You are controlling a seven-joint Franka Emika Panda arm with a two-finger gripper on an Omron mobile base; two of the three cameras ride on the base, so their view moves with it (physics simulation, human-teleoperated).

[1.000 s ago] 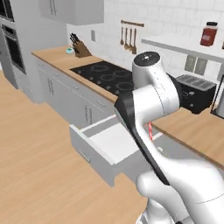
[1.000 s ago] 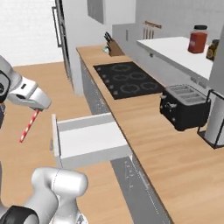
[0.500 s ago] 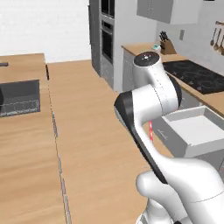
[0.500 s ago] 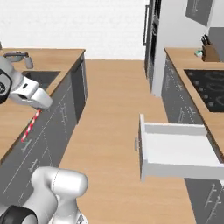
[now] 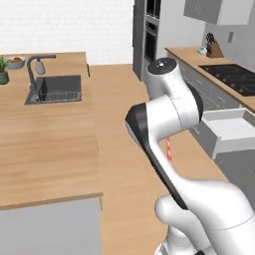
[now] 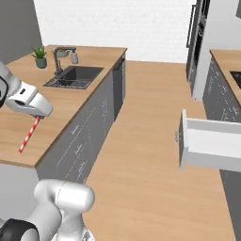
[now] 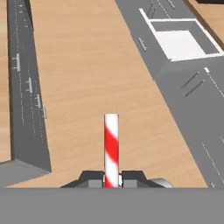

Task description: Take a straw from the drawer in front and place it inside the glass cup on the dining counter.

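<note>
the thin red-and-white striped straw (image 7: pixel 111 148) is pinched at one end between the two dark fingertips of the tool (image 7: pixel 111 180), which is clenched on it, so most of its length sticks out past the tips. in the right base view the straw (image 6: pixel 28 135) hangs slanting down from the tool (image 6: pixel 38 115), over the near edge of the large light-wood dining bench (image 6: pixel 61 94) with its sunken dark sink (image 6: pixel 75 76). gripping it by the end probably leaves the free length ready to be lowered into a cup. the wide light-grey drawer (image 6: pixel 209 143) with its white inside stands pulled open across the wooden floor, well apart from the straw. i cannot pick out the glass cup here, so the carry looks unfinished.
</note>
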